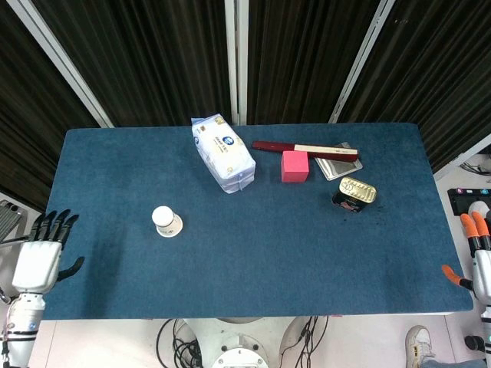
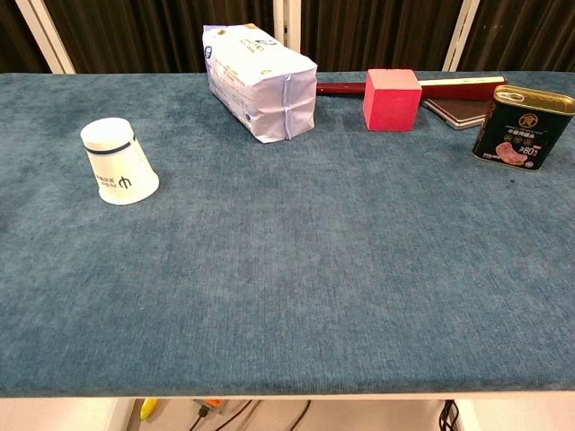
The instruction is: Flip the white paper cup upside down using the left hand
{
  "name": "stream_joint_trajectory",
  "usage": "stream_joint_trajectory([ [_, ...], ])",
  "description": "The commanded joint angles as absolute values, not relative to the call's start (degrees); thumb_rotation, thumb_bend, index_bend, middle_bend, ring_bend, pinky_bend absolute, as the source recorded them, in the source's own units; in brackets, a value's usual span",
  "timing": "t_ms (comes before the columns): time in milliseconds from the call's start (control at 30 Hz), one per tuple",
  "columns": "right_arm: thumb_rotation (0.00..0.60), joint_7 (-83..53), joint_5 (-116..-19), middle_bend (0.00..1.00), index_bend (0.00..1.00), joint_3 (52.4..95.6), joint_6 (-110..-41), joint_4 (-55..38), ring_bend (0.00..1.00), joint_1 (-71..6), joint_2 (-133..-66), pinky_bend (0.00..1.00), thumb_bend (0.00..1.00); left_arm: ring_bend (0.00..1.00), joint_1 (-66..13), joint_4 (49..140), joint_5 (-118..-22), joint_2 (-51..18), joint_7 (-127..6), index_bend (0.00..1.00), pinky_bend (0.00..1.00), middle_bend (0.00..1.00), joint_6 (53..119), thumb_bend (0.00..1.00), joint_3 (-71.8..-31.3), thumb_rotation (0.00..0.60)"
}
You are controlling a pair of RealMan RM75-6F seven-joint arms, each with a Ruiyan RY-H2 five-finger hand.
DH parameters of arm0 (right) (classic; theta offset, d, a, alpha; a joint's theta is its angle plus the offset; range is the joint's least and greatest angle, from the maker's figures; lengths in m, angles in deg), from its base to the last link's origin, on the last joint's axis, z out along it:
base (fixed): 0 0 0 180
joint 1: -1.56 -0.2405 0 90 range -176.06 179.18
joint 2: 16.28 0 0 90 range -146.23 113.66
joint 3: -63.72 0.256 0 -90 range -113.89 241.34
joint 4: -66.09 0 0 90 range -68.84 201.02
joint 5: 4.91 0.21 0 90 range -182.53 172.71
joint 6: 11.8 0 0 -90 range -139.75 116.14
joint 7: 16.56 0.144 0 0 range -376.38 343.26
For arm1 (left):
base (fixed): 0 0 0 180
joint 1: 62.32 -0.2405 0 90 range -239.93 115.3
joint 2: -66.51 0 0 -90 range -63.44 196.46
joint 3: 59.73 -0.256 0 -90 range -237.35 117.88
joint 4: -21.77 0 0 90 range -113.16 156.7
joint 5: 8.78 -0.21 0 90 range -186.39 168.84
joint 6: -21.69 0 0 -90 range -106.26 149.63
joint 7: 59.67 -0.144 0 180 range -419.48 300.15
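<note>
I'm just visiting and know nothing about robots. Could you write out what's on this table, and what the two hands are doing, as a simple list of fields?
surface: blue table
paper cup: white paper cup, standing upside down, wide rim on the cloth, nothing touching it
left hand: left hand, over the table's left edge, fingers spread, holding nothing
right hand: right hand, off the right edge, orange fingertips, holding nothing
far side: white packet, pink block, dark red stick, flat grey case
right side: meat tin, upright

A tissue pack [image 1: 223, 152], pink cube [image 1: 294, 165], meat tin [image 1: 354, 192] and silver case [image 1: 338, 162] sit on blue cloth [image 1: 276, 238].
</note>
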State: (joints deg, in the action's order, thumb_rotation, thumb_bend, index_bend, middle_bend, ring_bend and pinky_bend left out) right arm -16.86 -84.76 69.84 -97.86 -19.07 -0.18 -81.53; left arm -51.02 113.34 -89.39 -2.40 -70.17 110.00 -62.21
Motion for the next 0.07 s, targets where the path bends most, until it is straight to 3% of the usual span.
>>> stream_joint_trajectory([
  [33,0.600,-17.32,-84.87,0.00,0.00,69.93,-97.73,-19.39,0.00,-0.33,-81.56,0.00,0.06,0.00,-53.91,111.25,-88.78,-2.45,-67.29,0.10,0.00,0.04,112.21,0.23,-62.85,0.600],
  [67,0.600,-17.51,-84.89,0.00,0.00,69.92,-97.52,-19.60,0.00,-0.45,-81.51,0.00,0.06,0.00,-54.14,110.58,-89.15,-2.61,-66.49,0.10,0.00,0.04,112.40,0.23,-62.72,0.600],
])
